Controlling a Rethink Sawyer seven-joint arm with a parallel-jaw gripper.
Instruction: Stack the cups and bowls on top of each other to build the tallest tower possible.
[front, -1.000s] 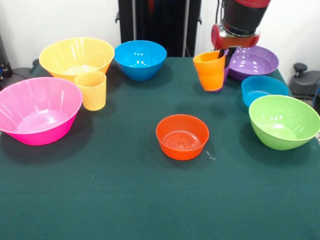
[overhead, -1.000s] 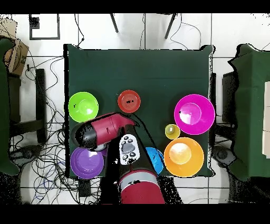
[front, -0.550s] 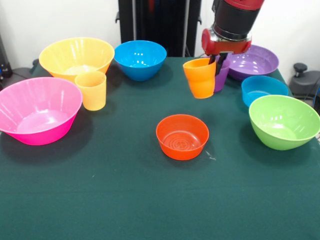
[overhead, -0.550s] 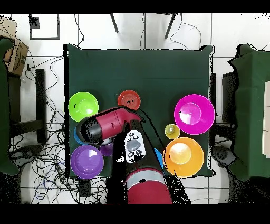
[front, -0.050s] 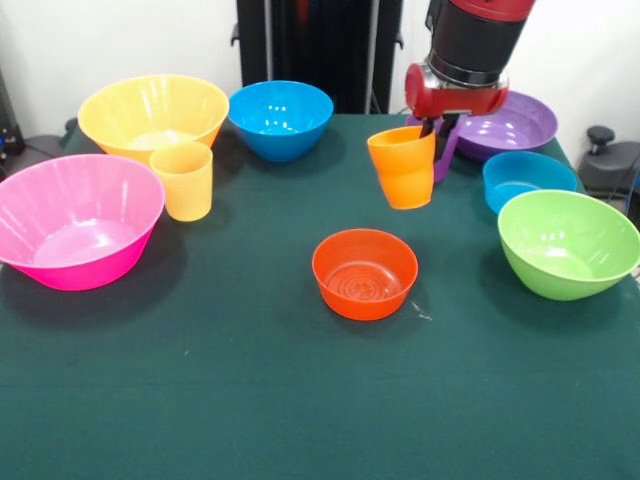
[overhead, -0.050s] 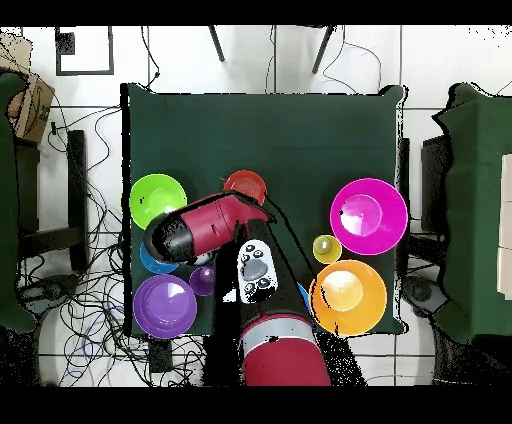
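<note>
My gripper (front, -0.050s: 433, 138) is shut on the rim of the orange cup (front, -0.050s: 403, 166), which hangs tilted just above the cloth. Behind and to the right of the small red-orange bowl (front, -0.050s: 365, 272) is where it hangs. A sliver of the purple cup (front, -0.050s: 448, 152) shows behind the fingers; from above the purple cup (overhead, -0.050s: 203, 280) stands free beside the arm (overhead, -0.050s: 205, 228). The yellow-orange cup (front, -0.050s: 183, 180) stands at the left, between the big pink bowl (front, -0.050s: 75, 220) and the big yellow bowl (front, -0.050s: 153, 113). From above, the arm partly covers the red-orange bowl (overhead, -0.050s: 245, 184).
At the back middle stands the medium blue bowl (front, -0.050s: 281, 118). On the right are the wide purple bowl (front, -0.050s: 508, 122), the small blue bowl (front, -0.050s: 528, 178) and the lime green bowl (front, -0.050s: 568, 242). Bare green cloth (front, -0.050s: 300, 400) lies in front of the red-orange bowl.
The orange cup has moved left and nearer the red-orange bowl with the gripper. The purple cup stayed behind.
</note>
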